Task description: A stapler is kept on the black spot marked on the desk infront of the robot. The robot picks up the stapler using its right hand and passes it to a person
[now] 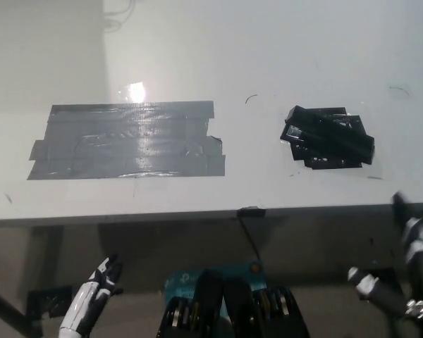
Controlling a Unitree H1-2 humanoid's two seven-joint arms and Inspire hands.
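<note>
A black stapler [331, 132] lies slanted on a black tape spot [323, 160] on the right part of the white desk [268, 56]. My black right hand [402, 271] is low at the bottom right, below the desk's front edge and apart from the stapler, its fingers spread and holding nothing. My white left hand [99, 289] rests at the lower left, also below the desk edge, fingers apart.
A large patch of grey tape [127, 141] covers the desk's left middle. A bright light glare [135, 91] sits on its top edge. A dark cable [248, 229] hangs from the desk's front edge at the centre.
</note>
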